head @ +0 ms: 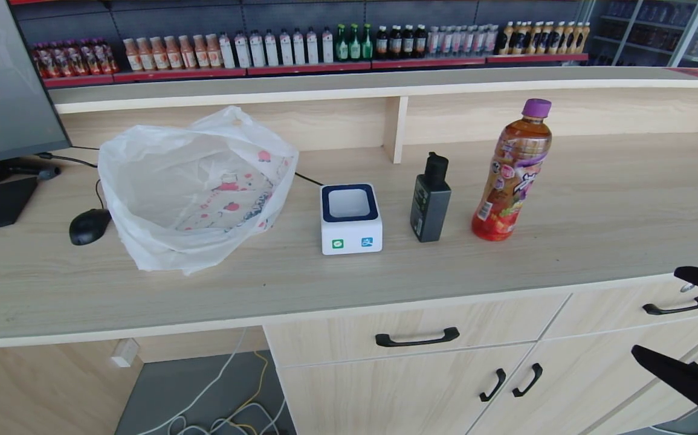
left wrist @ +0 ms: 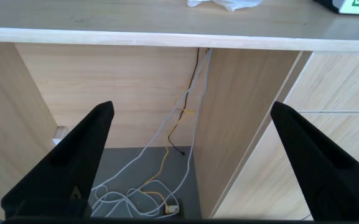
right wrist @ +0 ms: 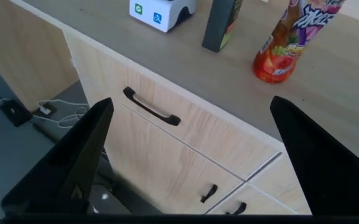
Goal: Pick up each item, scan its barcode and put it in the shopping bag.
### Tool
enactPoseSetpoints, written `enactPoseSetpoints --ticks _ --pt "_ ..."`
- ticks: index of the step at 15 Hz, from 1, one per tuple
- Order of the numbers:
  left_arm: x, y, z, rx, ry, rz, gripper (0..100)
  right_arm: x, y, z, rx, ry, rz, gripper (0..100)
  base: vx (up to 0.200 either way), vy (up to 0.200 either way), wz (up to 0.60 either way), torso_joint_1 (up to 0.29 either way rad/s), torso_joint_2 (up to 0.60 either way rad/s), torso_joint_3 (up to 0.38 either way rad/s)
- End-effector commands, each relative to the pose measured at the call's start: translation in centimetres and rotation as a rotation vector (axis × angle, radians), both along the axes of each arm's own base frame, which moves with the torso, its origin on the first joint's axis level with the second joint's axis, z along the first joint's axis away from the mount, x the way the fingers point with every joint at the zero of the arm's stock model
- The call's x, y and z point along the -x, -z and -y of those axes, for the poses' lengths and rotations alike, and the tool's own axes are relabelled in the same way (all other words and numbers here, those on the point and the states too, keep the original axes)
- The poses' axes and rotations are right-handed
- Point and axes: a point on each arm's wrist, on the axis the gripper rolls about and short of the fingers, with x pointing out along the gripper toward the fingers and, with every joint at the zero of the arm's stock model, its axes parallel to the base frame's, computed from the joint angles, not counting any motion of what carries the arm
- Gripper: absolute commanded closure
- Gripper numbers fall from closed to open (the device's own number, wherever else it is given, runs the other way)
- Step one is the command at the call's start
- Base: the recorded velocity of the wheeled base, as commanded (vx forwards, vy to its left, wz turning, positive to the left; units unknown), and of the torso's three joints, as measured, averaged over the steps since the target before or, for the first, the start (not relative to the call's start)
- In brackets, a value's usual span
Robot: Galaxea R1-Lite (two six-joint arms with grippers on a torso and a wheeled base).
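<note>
On the wooden counter (head: 626, 199) a white plastic shopping bag (head: 191, 187) stands open at the left. To its right come a white barcode scanner box (head: 350, 219), a dark pump bottle (head: 430, 199) and a tall juice bottle (head: 512, 172) with a purple cap, all upright. My right gripper (head: 657, 311) is open and empty, below the counter's front edge in front of the drawers; its wrist view shows the scanner (right wrist: 160, 11), the dark bottle (right wrist: 221, 25) and the juice bottle (right wrist: 288, 43) at its upper edge. My left gripper (left wrist: 191, 109) is open and empty, low in front of the counter's kneehole.
A monitor (head: 4, 78) and a black mouse (head: 89, 226) sit at the counter's left end. A raised ledge and a shelf of bottles (head: 324, 45) run behind. Drawers with black handles (head: 417, 338) lie under the counter, and loose cables (left wrist: 167, 162) hang in the kneehole.
</note>
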Motion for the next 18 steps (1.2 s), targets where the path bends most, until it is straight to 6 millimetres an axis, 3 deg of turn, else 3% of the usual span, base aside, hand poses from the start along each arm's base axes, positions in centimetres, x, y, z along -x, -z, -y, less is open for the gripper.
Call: enactPoseSetpoints --ticks 1,5,10,13,18 --pt "0.0 0.0 0.0 0.001 0.0 0.0 0 -1.6 0.5 -1.2 0.024 -0.057 -0.045 0 0.0 0.0 0.0 0.0 0.0 0.0" --pt "0.0 0.0 0.0 0.001 0.0 0.0 0 -3.3 0.2 -2.5 0.039 -0.048 -0.02 0 0.0 0.0 0.0 0.0 0.0 0.0" --pt "0.0 0.0 0.0 0.001 0.0 0.0 0 -3.7 0.5 -3.0 0.063 0.016 -0.027 0 0.0 0.0 0.0 0.0 0.0 0.0" --pt "0.0 0.0 0.0 0.001 0.0 0.0 0 -4.1 0.3 -4.4 0.074 0.05 -0.032 0 0.0 0.0 0.0 0.0 0.0 0.0" --pt "0.0 0.0 0.0 0.001 0.0 0.0 0 -7.7 0.0 -7.1 -0.052 0.139 0.036 0 0.0 0.0 0.0 0.0 0.0 0.0"
